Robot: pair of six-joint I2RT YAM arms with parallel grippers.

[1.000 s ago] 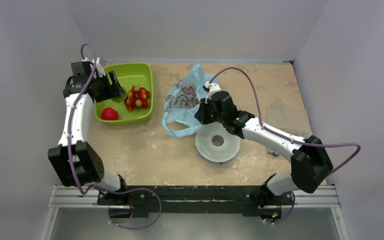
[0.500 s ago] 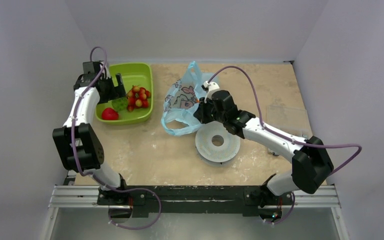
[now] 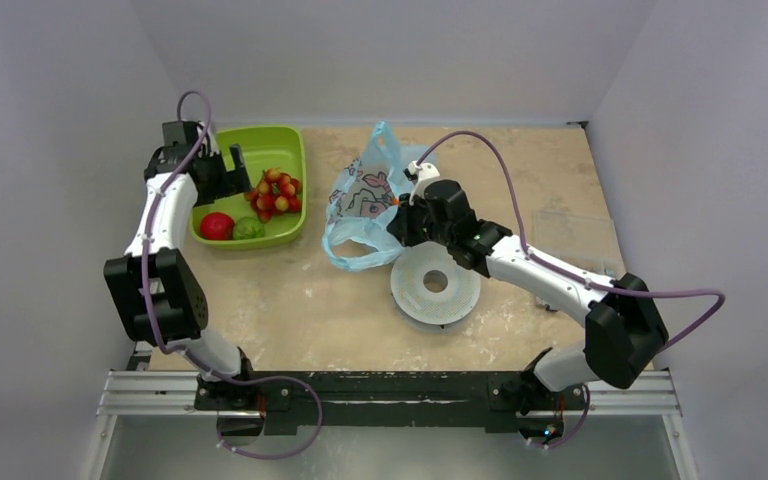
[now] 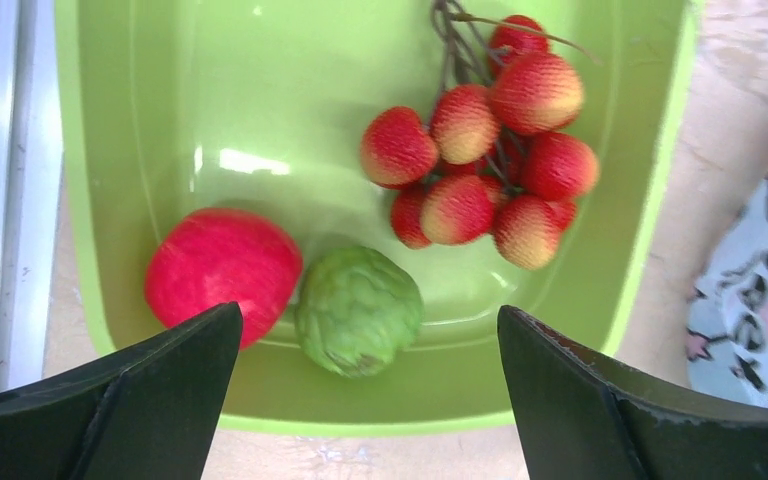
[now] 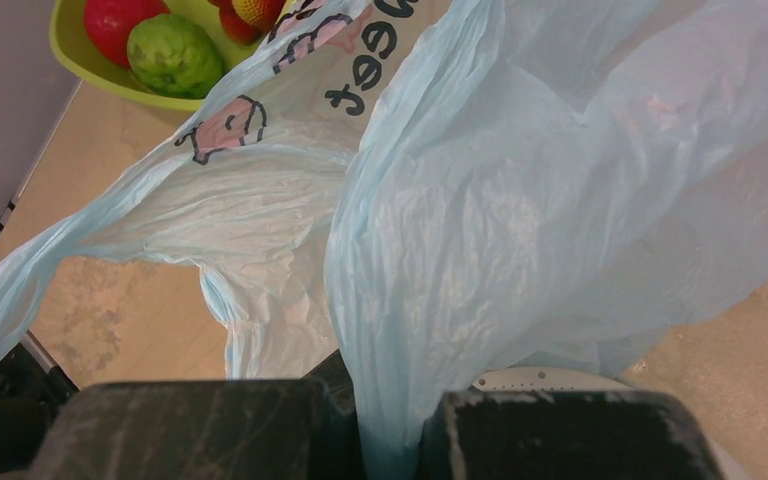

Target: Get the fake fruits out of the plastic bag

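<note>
- Your left tool (image 4: 365, 335) hangs wide open, empty, over the lime-green tray (image 4: 120, 150) holding three fake fruits (image 4: 480, 170).
- Your right tool (image 5: 385, 430) pinches the flimsy, slippery plastic bag (image 5: 520, 200) beside it; grip bunched film.

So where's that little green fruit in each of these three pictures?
Top external: the green fruit lies at the near edge of the lime-green tray, on the left of the picture.
Left wrist: lower middle, by the tray's near wall.
Right wrist: top left corner, beyond the plastic bag.
Shared landmark: the red round fruit right beside it in every view.
</note>
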